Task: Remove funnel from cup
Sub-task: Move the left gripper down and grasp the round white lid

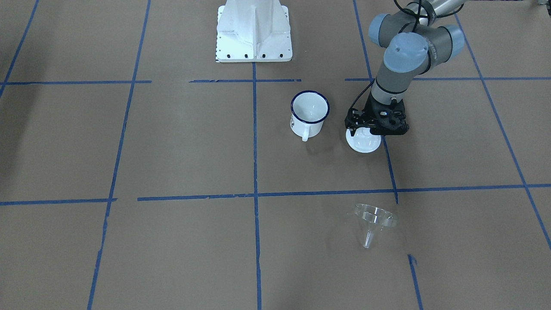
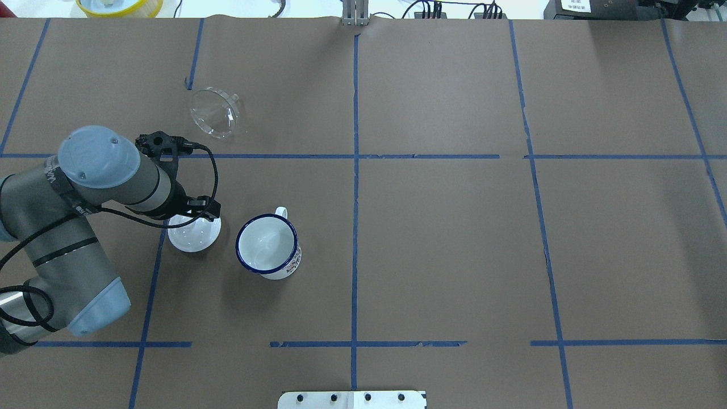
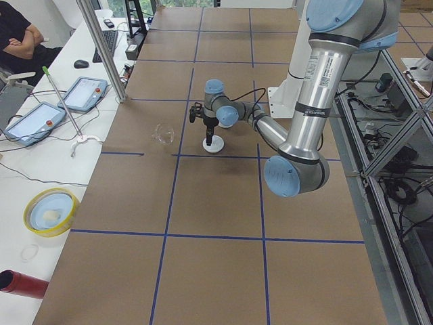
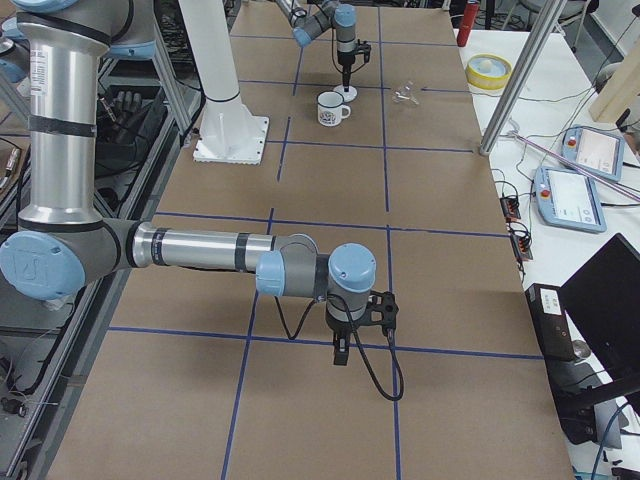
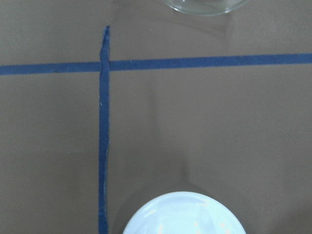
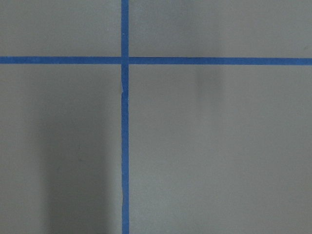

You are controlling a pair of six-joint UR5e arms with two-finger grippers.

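The left arm bends over the table [image 2: 454, 238], wrist pointing straight down, with the left gripper [image 1: 364, 130] right above a white lid [image 1: 365, 143]; its jaws stand wide open, but I cannot tell whether they touch the lid. Just right of the lid the cup [image 2: 268, 245] stands upright and empty. The funnel [image 2: 214, 112] lies tipped on the table farther out, past a tape line. The right gripper [image 4: 341, 352] hangs low over bare table, opening unclear

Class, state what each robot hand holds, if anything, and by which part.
Cannot be told: the left hand hangs over the white lid, its jaws wide open, but whether they have hold of it is unclear. The right hand shows nothing in it. The funnel lies free.
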